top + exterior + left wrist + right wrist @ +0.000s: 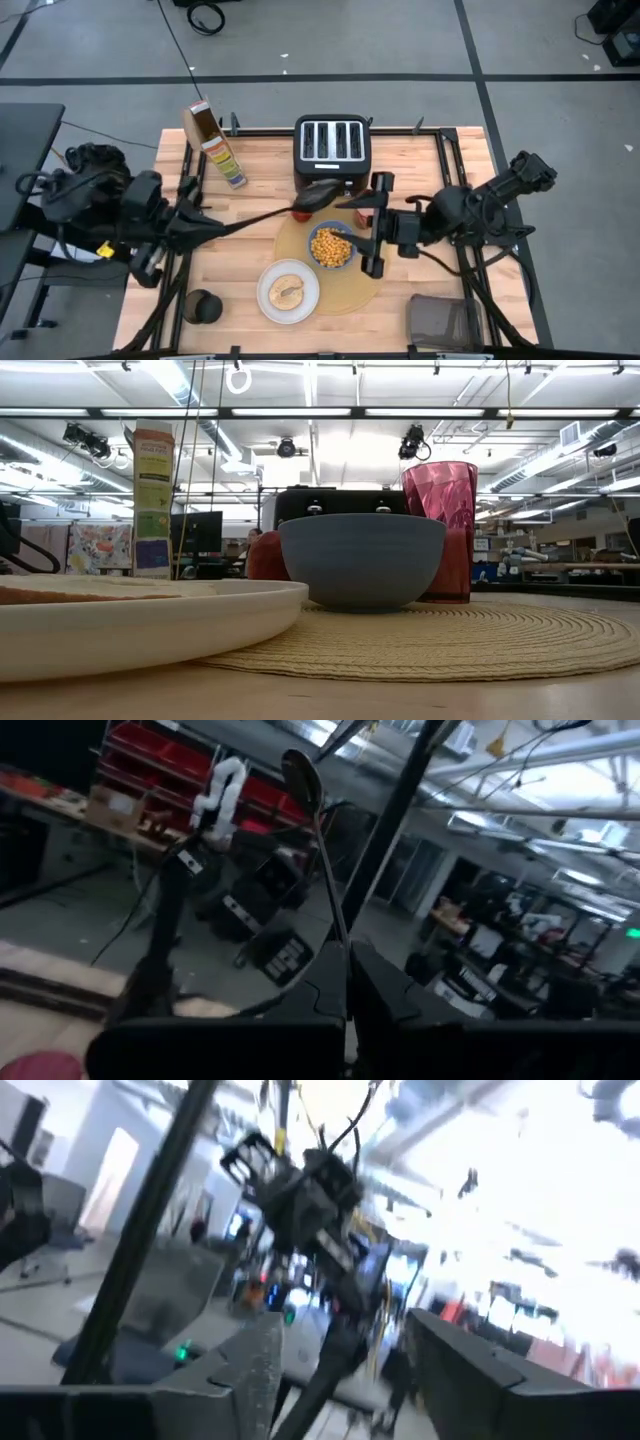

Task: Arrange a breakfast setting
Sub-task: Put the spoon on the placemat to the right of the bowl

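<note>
Clamping the thin handle of the long metal spoon [318,870], the left gripper [345,982] has its jaws clenched, bowl end tipped up and reaching toward the table centre, likely for laying beside the dishes. The right gripper [345,1350] hovers with jaws released and nothing between them, just at three o'clock of the small blue bowl [331,246] of yellow cereal. That bowl sits on the large round tan woven placemat [480,645], with the small white plate [288,291] at seven o'clock and the translucent red cup [441,525] behind. No writing on the tall yellow-and-brown cereal box [153,500] is legible.
</note>
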`<state>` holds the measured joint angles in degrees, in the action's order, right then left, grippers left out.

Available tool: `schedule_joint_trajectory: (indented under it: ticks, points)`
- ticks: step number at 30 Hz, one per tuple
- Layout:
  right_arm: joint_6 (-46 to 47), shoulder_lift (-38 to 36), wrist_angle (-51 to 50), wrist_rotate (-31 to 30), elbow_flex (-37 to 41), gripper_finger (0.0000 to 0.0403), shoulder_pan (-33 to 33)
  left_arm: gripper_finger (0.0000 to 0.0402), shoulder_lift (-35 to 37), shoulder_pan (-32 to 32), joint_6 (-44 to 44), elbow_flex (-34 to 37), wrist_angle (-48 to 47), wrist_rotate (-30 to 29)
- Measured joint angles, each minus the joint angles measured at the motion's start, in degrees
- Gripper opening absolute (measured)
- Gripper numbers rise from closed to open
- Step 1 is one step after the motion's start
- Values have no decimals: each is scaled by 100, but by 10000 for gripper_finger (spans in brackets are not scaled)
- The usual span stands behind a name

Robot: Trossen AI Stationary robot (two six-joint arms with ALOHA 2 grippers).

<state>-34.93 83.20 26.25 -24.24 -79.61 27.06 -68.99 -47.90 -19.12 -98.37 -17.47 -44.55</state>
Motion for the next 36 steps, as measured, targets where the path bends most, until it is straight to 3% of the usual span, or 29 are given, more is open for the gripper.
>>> schedule_joint_trajectory:
  ticks: [4,9,18,25,36]
  points:
    - [-276,2,591,534,0,243,-251,8,-230,484,179,0,261,450]
    - [359,2,1291,1253,0,245,-637,8,-557,1047,539,2,456,736]
    - [961,-21,2432,1435,-9,228,-931,8,-988,1736,2073,2,1673,745]
    - [1680,-440,2090,1517,-7,228,-1132,8,-1024,2252,3052,2,2552,1300]
    - [3788,-1996,-139,1681,-7,256,-1826,8,-1343,2800,4672,2,2523,1610]
